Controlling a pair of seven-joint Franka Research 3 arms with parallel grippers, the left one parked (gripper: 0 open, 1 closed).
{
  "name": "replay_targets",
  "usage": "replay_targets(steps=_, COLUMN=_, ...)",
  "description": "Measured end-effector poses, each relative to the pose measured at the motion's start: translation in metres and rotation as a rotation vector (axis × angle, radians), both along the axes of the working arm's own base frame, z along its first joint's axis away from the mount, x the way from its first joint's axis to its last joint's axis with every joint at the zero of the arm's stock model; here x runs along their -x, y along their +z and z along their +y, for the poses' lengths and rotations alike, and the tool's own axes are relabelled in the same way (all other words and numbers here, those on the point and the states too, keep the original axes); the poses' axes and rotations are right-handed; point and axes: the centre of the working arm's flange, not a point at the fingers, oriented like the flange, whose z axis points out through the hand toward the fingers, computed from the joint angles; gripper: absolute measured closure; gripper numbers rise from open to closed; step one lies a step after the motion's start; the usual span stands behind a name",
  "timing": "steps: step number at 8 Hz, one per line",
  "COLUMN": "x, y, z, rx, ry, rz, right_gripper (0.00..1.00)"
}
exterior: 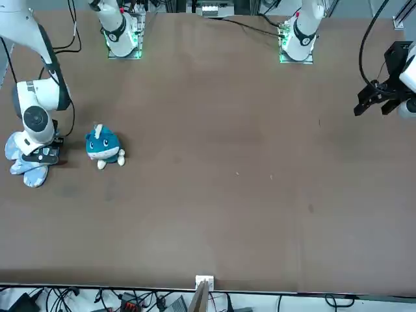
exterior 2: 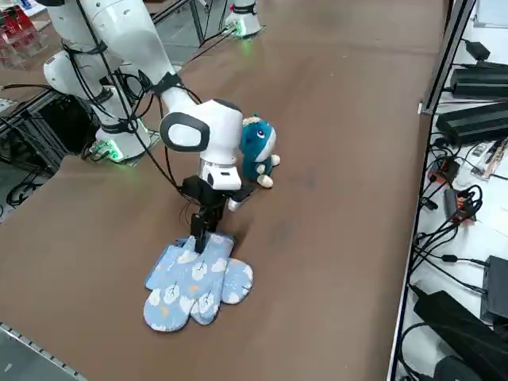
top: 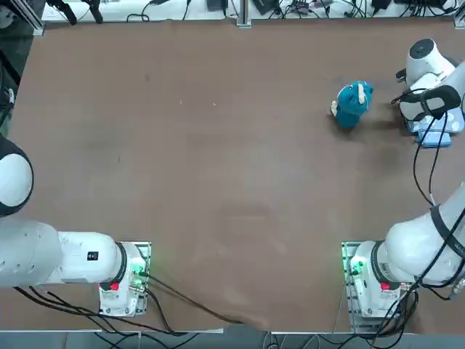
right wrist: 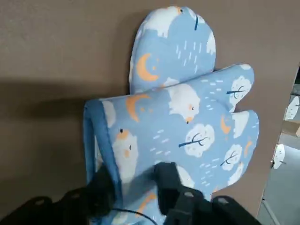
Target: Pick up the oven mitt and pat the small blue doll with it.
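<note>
A: The oven mitt (exterior 2: 197, 282), a flat pale-blue fabric piece printed with white clouds and orange moons and edged with a darker blue cuff, is lying on the brown bench (top: 218, 182) at the far right edge, at about two o'clock from the bench's middle in the overhead view.

B: Why is the right tool (right wrist: 133, 185) sitting so low over it?

A: It is pointing down at a slant onto the cuff end. In the wrist view one black finger (right wrist: 101, 187) is standing outside the cuff edge and the other is resting on the printed face, so the two fingers are straddling the fabric, narrowing on it but seemingly not yet clamped. Taking the cuff probably leaves the broad end free for patting.

B: And the target?

A: The small blue doll (top: 352, 103), a rounded teal plush figure with cream patches, is sitting upright just beside the mitt, at about nine o'clock from it overhead, not touching it.

B: How many things am I counting?

A: One mitt, one doll, one working tool with two fingers. The mitt is showing a thumb lobe and overlapping rounded lobes, but it appears to be one piece.
</note>
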Motion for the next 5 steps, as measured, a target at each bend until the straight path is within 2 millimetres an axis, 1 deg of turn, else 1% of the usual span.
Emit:
replay_targets(steps=1, x=-0.005, y=0.006, z=-0.003, rx=0.011, ry=-0.001, rz=-0.01, right_gripper=0.76)
replay_targets(steps=2, x=-0.013, y=0.018, z=-0.007, rx=0.028, ry=-0.008, rz=-0.024, right_gripper=0.96)
replay_targets(steps=3, x=-0.021, y=0.035, z=-0.013, rx=0.053, ry=-0.012, rz=-0.031, right_gripper=0.96)
replay_targets(steps=5, x=-0.033, y=0.077, z=-0.024, rx=0.097, ry=-0.006, rz=-0.014, right_gripper=0.96)
